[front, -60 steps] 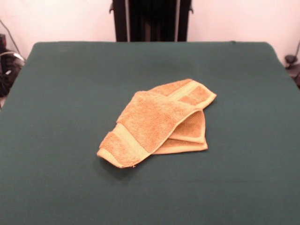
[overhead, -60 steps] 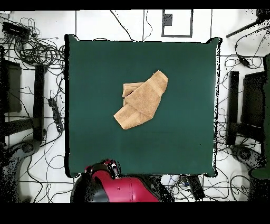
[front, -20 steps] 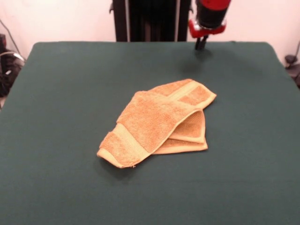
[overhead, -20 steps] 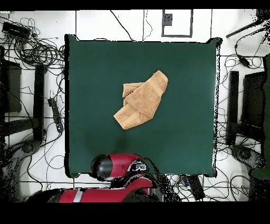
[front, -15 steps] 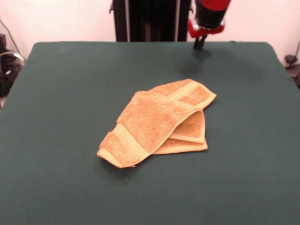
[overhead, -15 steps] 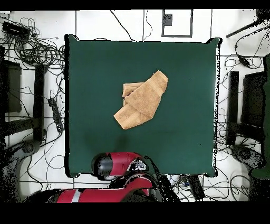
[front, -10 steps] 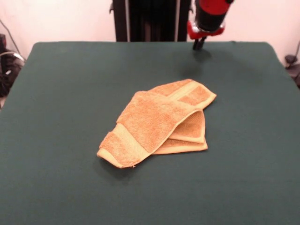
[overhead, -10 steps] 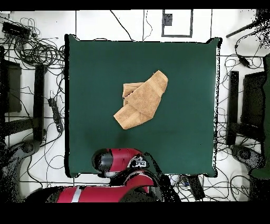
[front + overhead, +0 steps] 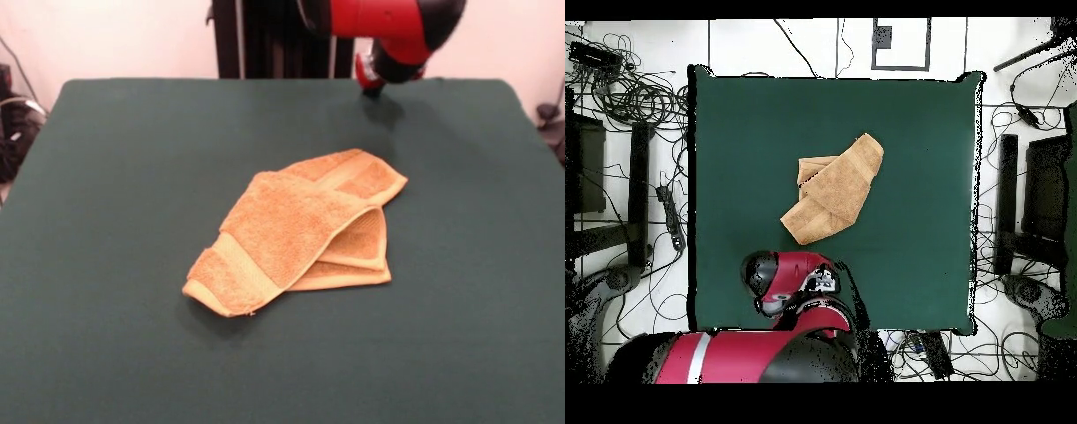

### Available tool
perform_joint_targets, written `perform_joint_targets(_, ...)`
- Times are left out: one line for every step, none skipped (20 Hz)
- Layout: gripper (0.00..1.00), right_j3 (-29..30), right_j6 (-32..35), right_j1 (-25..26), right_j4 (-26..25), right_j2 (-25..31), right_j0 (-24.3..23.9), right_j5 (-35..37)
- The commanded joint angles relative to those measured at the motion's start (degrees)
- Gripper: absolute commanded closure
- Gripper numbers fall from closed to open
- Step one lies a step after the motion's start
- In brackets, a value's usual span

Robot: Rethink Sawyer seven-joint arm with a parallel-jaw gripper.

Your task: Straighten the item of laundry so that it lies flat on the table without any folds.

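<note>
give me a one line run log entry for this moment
towel: folded over itself, mid table | gripper: above far table edge, apart from towel, state unclear | flattening: not started

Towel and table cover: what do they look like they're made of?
The towel: looks like terry cloth, orange-tan, with a fuzzy looped pile that looks matte. Smoother, paler woven bands cross it near its ends. It lies folded over itself in soft, thick layers.

The table: covered in dark green cloth, matte and smooth, with no visible weave or shine; possibly felt or similar, but the exact fabric cannot be told.
</note>
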Motion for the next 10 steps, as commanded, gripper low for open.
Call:
perform_joint_targets(1.00, -23.5, 14.9, 13.9, 3.8, -0.8, 1.4, -15.2)
perform_joint_targets(1.00, -24.6, 16.1, 14.6, 4.3, -1.1, 1.9, -15.1)
perform_joint_targets(1.00, -25.5, 17.3, 15.1, 4.8, -1.6, 2.5, -14.6)
perform_joint_targets(1.00, -26.6, 18.5, 15.6, 5.3, -2.1, 3.2, -13.7)
perform_joint_targets(1.00, -27.5, 19.5, 16.0, 5.8, -2.6, 3.7, -12.6)
perform_joint_targets(1.00, -28.1, 20.1, 16.2, 6.4, -2.9, 4.0, -11.5)
perform_joint_targets(1.00, -28.0, 20.3, 15.9, 7.0, -2.8, 4.0, -10.7)
perform_joint_targets(1.00, -27.5, 20.2, 15.4, 7.6, -2.4, 3.7, -10.0)
perform_joint_targets(1.00, -26.5, 19.8, 14.6, 8.0, -2.0, 3.4, -9.7)
perform_joint_targets(1.00, -25.5, 19.3, 13.6, 8.4, -1.5, 3.0, -9.4)
